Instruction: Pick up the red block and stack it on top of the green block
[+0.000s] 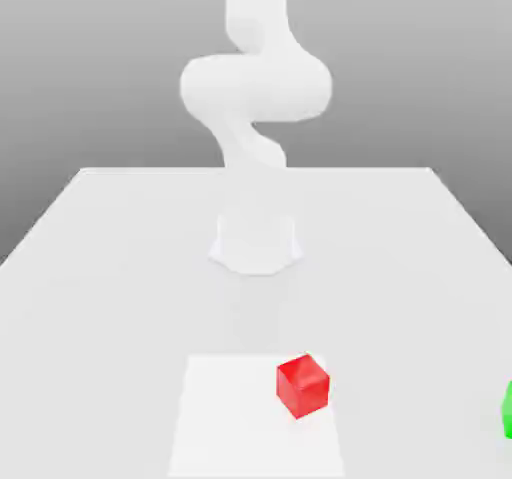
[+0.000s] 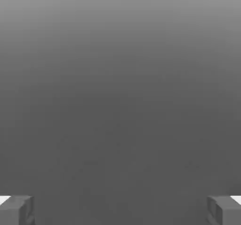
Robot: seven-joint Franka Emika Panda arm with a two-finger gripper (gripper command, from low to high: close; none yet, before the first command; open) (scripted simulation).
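With the dark two-fingered pincer (image 2: 120, 211) spread and empty, we judge the whole stacking job still to do, since the red cube-shaped block (image 1: 302, 386) sits on the pale square patch, well apart from the bright green block (image 1: 508, 410) at the exterior view's right edge.

1. The place is a simulated robotics workspace, its setting rendered in plain surfaces.
2. A white robot arm (image 1: 256, 87) stands on a pale, flat table (image 1: 120, 297).
3. A plain grey gradient backdrop (image 1: 100, 67) lies behind the table.
4. Simple coloured blocks, red (image 1: 302, 386) and green (image 1: 508, 410), sit toward the front.
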